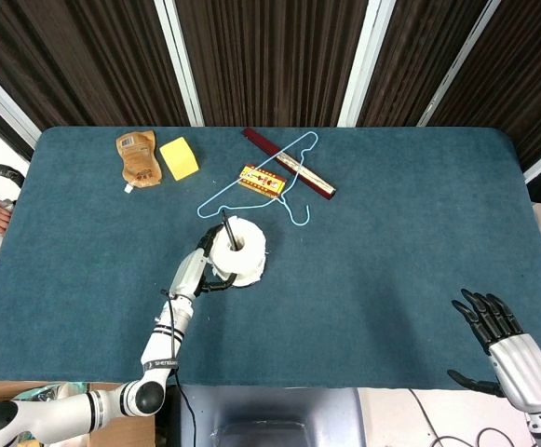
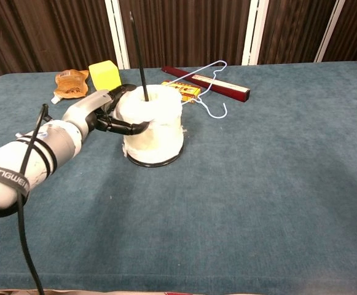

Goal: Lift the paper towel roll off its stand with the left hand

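Left robot hand (image 2: 107,114): pressed against the near-left flank of the paper towel roll (image 2: 152,126), dark fingers (image 2: 131,127) curling round its side; whether the thumb closes on the far side I cannot tell.
Roll's place: right at the fingertips, seated on its stand (image 2: 142,161), with the black rod (image 2: 137,55) rising through the core.
Right robot hand (image 1: 493,326): spread, holding nothing, well apart at the near-right edge of the worktop (image 1: 391,233).
Risk, weak hold: a one-sided grip on soft paper could slip or peel off loose sheets.
Risk, stand comes too: a tilted pull may bind the core on the rod and drag or tip the base.
Risk, neighbours: the wire hanger (image 1: 279,177) and small box (image 1: 262,180) lie just beyond the roll; a toppling rod could strike them.
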`<action>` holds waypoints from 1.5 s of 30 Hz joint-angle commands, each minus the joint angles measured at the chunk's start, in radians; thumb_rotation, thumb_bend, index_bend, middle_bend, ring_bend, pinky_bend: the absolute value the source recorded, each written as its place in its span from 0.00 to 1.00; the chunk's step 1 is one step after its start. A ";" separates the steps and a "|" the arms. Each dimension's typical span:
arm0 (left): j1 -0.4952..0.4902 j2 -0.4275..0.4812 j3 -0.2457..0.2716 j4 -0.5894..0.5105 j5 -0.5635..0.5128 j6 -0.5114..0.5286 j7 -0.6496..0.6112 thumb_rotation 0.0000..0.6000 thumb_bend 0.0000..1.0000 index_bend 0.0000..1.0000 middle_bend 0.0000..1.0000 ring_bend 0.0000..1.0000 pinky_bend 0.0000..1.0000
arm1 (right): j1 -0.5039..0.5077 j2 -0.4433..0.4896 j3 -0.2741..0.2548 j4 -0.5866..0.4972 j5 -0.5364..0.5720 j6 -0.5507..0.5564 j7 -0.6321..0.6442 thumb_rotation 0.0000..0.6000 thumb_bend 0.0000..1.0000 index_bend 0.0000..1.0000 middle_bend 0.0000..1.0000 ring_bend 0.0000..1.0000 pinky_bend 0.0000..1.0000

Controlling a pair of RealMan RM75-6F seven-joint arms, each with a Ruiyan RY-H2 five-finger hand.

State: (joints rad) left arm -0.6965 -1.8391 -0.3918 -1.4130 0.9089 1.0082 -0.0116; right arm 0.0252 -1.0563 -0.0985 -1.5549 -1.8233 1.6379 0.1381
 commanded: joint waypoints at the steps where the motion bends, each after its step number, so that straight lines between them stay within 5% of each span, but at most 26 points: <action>1: -0.019 -0.011 -0.036 0.007 -0.080 0.013 0.045 1.00 0.43 0.22 0.24 0.38 0.61 | -0.001 0.000 0.001 0.003 0.000 0.002 0.004 1.00 0.06 0.00 0.00 0.00 0.00; 4: -0.022 -0.018 -0.045 0.014 -0.085 0.043 0.060 1.00 0.65 0.48 0.55 0.65 0.82 | 0.000 0.000 -0.001 0.002 -0.004 0.000 0.001 1.00 0.06 0.00 0.00 0.00 0.00; 7: -0.020 -0.025 -0.050 0.012 -0.046 0.095 0.059 1.00 0.80 0.56 0.68 0.77 0.92 | -0.002 0.001 -0.004 0.001 -0.010 0.001 -0.003 1.00 0.06 0.00 0.00 0.00 0.00; 12: -0.011 -0.018 -0.072 -0.044 0.038 0.182 0.033 1.00 0.91 0.69 0.80 0.88 1.00 | -0.002 -0.002 -0.004 0.003 -0.010 -0.002 -0.009 1.00 0.06 0.00 0.00 0.00 0.00; 20: 0.004 0.087 -0.136 -0.322 0.095 0.302 0.138 1.00 0.93 0.71 0.82 0.90 1.00 | 0.012 -0.009 -0.009 -0.013 -0.010 -0.047 -0.050 1.00 0.06 0.00 0.00 0.00 0.00; 29: 0.006 0.243 -0.320 -0.645 0.015 0.359 0.207 1.00 0.92 0.70 0.81 0.91 1.00 | 0.014 -0.005 -0.015 -0.014 -0.025 -0.042 -0.044 1.00 0.06 0.00 0.00 0.00 0.00; 33: 0.036 0.321 -0.358 -0.702 -0.011 0.381 0.216 1.00 0.93 0.71 0.81 0.91 1.00 | 0.016 -0.001 -0.015 -0.015 -0.023 -0.043 -0.036 1.00 0.06 0.00 0.00 0.00 0.00; 36: 0.093 0.387 -0.312 -0.677 0.003 0.372 0.206 1.00 0.93 0.71 0.81 0.90 1.00 | 0.015 0.002 -0.012 -0.013 -0.017 -0.039 -0.025 1.00 0.06 0.00 0.00 0.00 0.00; 45: 0.253 0.430 -0.004 -0.326 0.245 0.270 -0.079 1.00 0.90 0.70 0.81 0.91 1.00 | 0.017 -0.002 -0.015 -0.016 -0.019 -0.046 -0.033 1.00 0.06 0.00 0.00 0.00 0.00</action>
State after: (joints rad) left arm -0.5068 -1.4110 -0.5134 -1.8641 1.0582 1.3235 0.0314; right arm 0.0407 -1.0563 -0.1142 -1.5689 -1.8455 1.5964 0.1091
